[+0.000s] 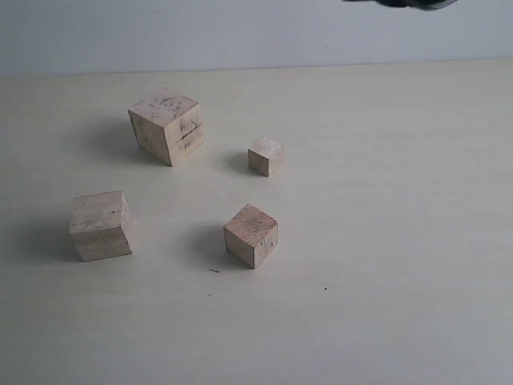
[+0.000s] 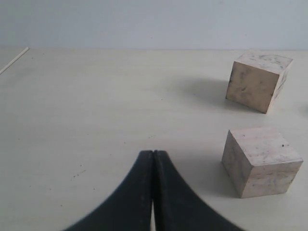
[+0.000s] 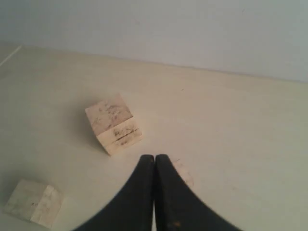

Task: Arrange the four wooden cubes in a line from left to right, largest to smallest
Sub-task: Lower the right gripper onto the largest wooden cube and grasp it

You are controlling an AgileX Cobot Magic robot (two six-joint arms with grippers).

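Pose: left gripper low over the table, black jaws pressed together, nothing held. The right gripper is higher, angled down, also closed and empty. Both clear of the cubes. All four are pale bare wood with sharp edges: largest cube rear left, dark smudges, corner-on; second cube front left; third cube front centre, browner top; smallest cube near the largest, not touching.

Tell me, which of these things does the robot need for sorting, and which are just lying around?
Needed: smudged largest cube, front-left cube, front-middle cube, smallest cube.
Just lying about: only tiny dark specks on the table.
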